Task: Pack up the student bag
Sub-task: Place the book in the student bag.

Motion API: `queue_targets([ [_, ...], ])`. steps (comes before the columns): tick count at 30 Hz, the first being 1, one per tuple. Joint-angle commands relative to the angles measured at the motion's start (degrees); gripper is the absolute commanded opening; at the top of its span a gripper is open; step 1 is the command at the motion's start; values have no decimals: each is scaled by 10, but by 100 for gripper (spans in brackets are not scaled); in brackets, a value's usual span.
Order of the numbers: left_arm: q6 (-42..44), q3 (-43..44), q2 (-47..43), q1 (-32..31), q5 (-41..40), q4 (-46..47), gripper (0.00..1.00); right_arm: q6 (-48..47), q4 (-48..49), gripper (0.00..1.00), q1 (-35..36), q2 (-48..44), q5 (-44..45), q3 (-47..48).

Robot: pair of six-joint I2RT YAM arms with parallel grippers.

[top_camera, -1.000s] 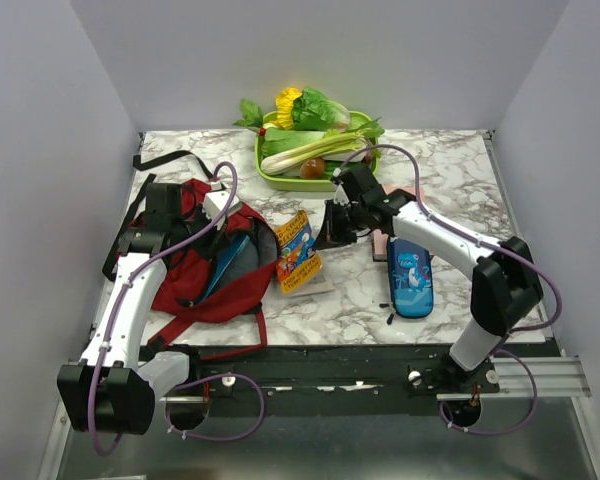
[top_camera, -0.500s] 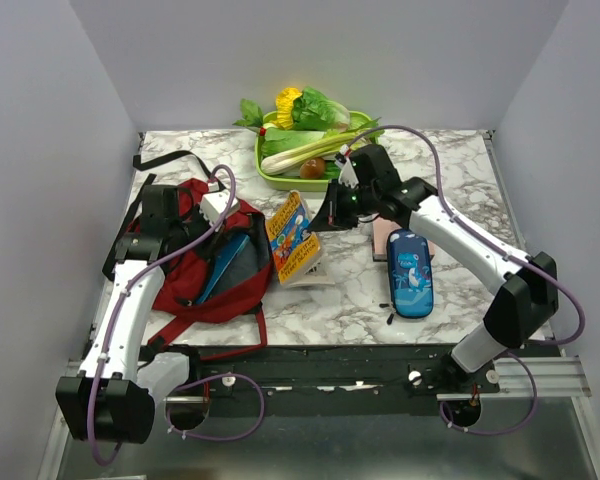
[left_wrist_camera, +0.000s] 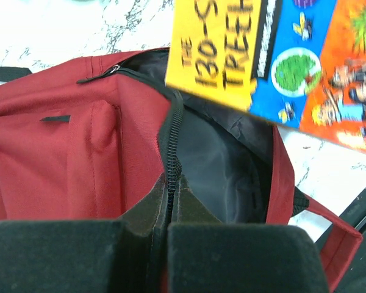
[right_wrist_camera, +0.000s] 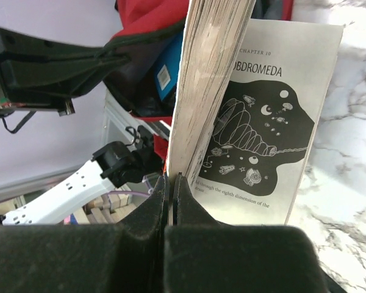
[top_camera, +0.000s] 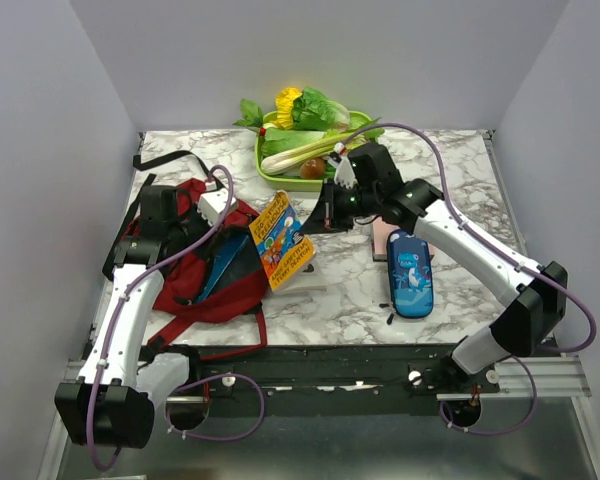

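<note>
We're mid-insert — right gripper [right_wrist_camera: 169, 183] clamped on the paperback [top_camera: 278, 238], left gripper [left_wrist_camera: 169, 210] pinching the student bag [top_camera: 200, 290] open by its zipper edge. Next, we judge: angle it into the mouth, then release.

Pretty clearly a robot lab test cell, not a home: marble-look table [top_camera: 460, 170] boxed in by plain pale panels [top_camera: 50, 120] on three sides, two white arms [top_camera: 130, 300] bolted to a metal rail [top_camera: 545, 373] along the bottom of the frame, purple cables [top_camera: 233, 190] looping around, plus staged props, student bag [top_camera: 195, 295] mid left, kids' book [top_camera: 280, 245] centre, green tray [top_camera: 280, 183] of veg top centre
</note>
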Motion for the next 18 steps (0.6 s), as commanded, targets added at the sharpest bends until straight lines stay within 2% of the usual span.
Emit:
queue_targets([
  [1,-41,30,5,-3,-9,35,0,33,28,1,34,13,-45,17],
  [5,-64,54,13,-3,13,36,0,57,63,1,44,16,-53,-8],
  [13,-70,41,-12,-4,45,16,0,88,114,1,58,57,-60,1],
  [18,-80,48,-19,-6,68,4,0,127,154,1,62,122,-28,28],
])
